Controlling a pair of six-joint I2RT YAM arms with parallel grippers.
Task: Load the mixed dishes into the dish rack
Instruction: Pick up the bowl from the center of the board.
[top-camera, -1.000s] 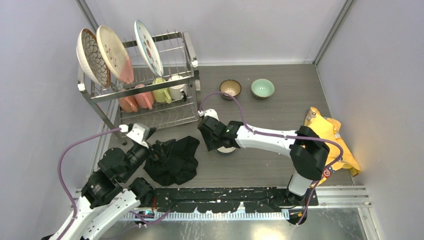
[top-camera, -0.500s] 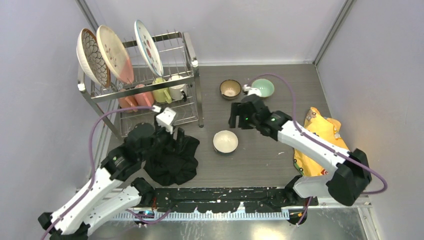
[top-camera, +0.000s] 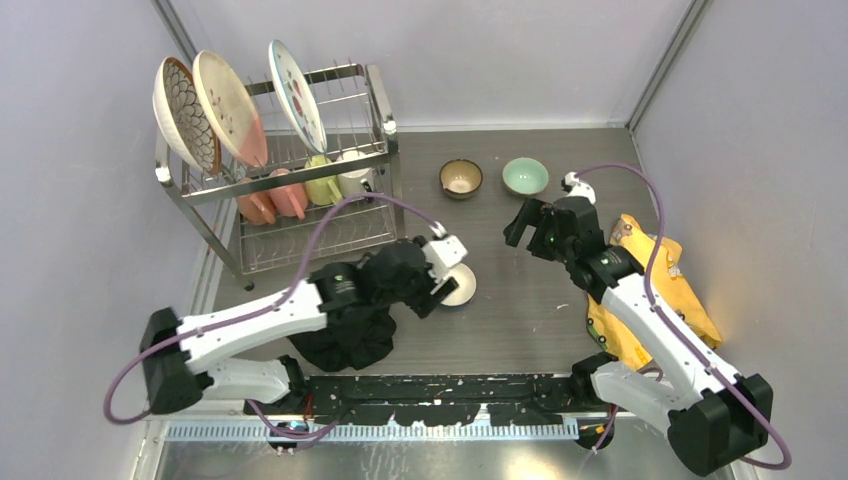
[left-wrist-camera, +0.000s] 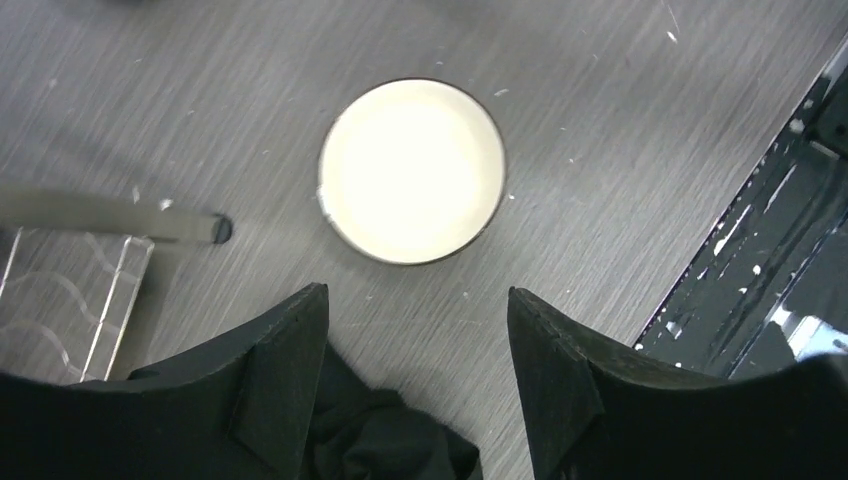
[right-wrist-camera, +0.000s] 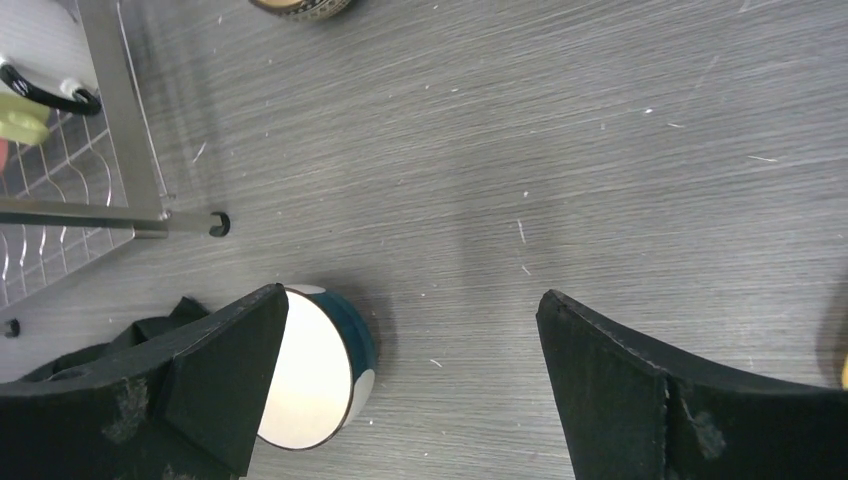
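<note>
A grey wood-grain table (top-camera: 520, 320) enclosed by pale walls is seen, with the dish rack (top-camera: 270, 180) set at its far left corner. Three plates (top-camera: 228, 105) are stood on edge on the upper tier, and mugs (top-camera: 322, 185) are lodged on the lower tier.

The left gripper (top-camera: 440, 285) is held over the middle of the table. Its fingers (left-wrist-camera: 285, 385) are spread moderately apart, and nothing is held between them. In the left wrist view the blue bowl (left-wrist-camera: 412, 170) is found just beyond the fingertips, centred on the gap. It is set upright on the table with its cream inside facing up, and no contact with either finger is shown. The black cloth (left-wrist-camera: 385, 445) is bunched between the finger bases, and a blurred foot of the rack is seen off to the side of one finger.

The right gripper (top-camera: 528, 228) is held with its fingers (right-wrist-camera: 620, 400) spread wide and empty. In the right wrist view the blue bowl is seen beside the finger at the left of that view, partly hidden behind it, and bare table fills the gap. The rack frame is seen beyond that same finger.

The brown bowl (top-camera: 461, 178) and the mint-green bowl (top-camera: 525, 176) are stood side by side on the table, beyond the right gripper's fingertips towards the far wall. The yellow cloth (top-camera: 660, 290) is spread under the right arm, well behind its fingers.
</note>
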